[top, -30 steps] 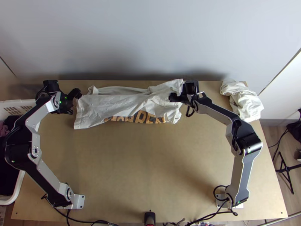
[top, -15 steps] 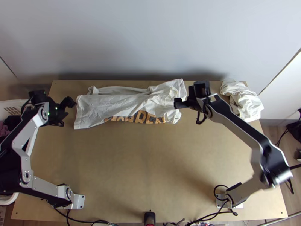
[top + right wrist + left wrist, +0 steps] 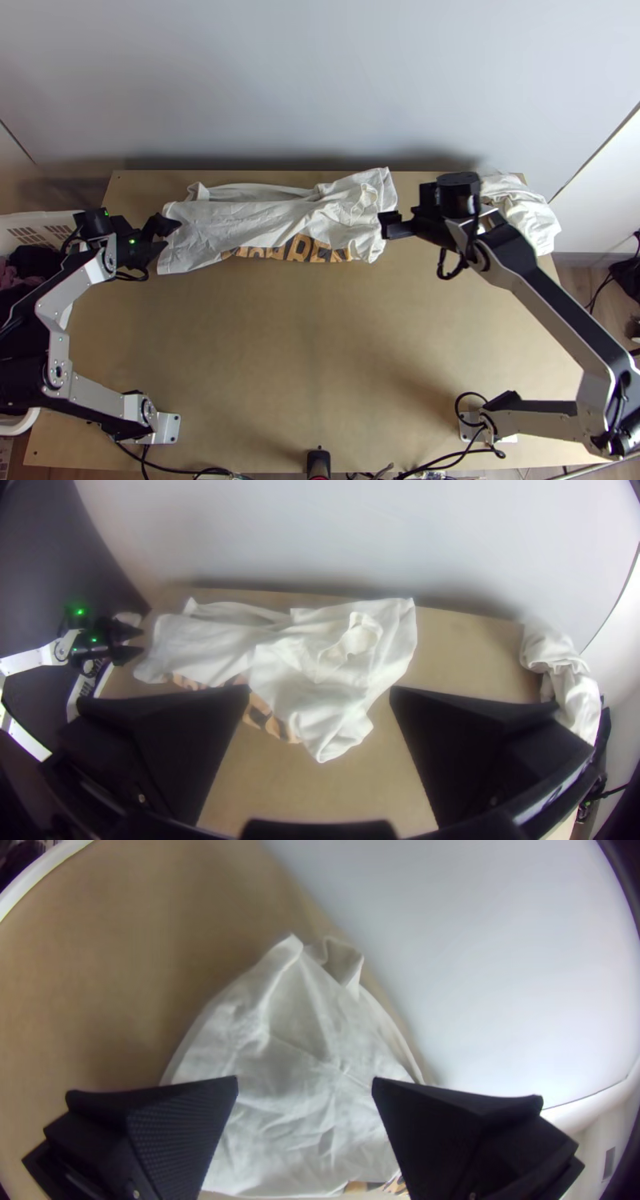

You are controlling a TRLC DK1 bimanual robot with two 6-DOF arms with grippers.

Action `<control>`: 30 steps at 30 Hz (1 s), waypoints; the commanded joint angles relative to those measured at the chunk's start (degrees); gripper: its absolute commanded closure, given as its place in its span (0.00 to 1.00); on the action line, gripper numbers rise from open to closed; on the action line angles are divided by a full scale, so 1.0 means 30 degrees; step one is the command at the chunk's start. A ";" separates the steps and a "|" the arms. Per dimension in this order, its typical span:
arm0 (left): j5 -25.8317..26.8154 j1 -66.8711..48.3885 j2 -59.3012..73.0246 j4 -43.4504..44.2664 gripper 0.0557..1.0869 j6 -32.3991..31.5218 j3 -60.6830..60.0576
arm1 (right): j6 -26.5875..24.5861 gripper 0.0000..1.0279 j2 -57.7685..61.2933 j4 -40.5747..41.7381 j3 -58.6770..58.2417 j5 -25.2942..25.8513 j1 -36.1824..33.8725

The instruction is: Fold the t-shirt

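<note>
The t-shirt [image 3: 264,218] seems folded once, unevenly — more folds remain; left gripper [image 3: 305,1081] and right gripper [image 3: 320,688] have fingers wide apart, empty.

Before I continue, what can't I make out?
Rest of the print: top view, under the folded-over t-shirt.
Part of the other white cloth: top view, behind the right arm.
Basket's outer side: top view, cut off by left edge.
Parts of the t-shirt: left wrist view, behind the left gripper.

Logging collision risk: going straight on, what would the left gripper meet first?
The left gripper would probably meet the white t-shirt first, though its height above the cloth is unclear.
</note>
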 commanded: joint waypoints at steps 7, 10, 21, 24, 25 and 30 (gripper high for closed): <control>0.1016 0.2867 0.4431 -0.4119 0.05 0.6797 0.5849 | 0.0848 0.04 -0.0506 -0.2105 0.0186 -0.0660 -0.0022; 0.1309 0.2779 0.5573 -0.4910 0.05 0.7588 0.7050 | 0.0848 0.04 -0.0388 -0.2281 0.0157 -0.0836 -0.0022; 0.1865 0.0670 0.7302 -0.6286 0.05 0.7441 0.8867 | 0.0848 0.04 -0.0301 -0.3248 0.0420 -0.1070 -0.0140; 0.2627 0.0611 0.7478 -0.7253 0.05 0.7148 0.9453 | 0.0848 0.04 -0.0418 -0.3424 0.0450 -0.1070 -0.0403; 0.2569 0.0377 0.7448 -0.7400 0.05 0.7236 0.9394 | 0.0848 0.04 -0.0447 -0.3453 0.0479 -0.1070 -0.0433; 0.2393 -0.0092 0.7214 -0.7488 0.05 0.7822 0.8925 | 0.0936 0.04 -0.0506 -0.3658 0.0801 -0.1099 -0.0462</control>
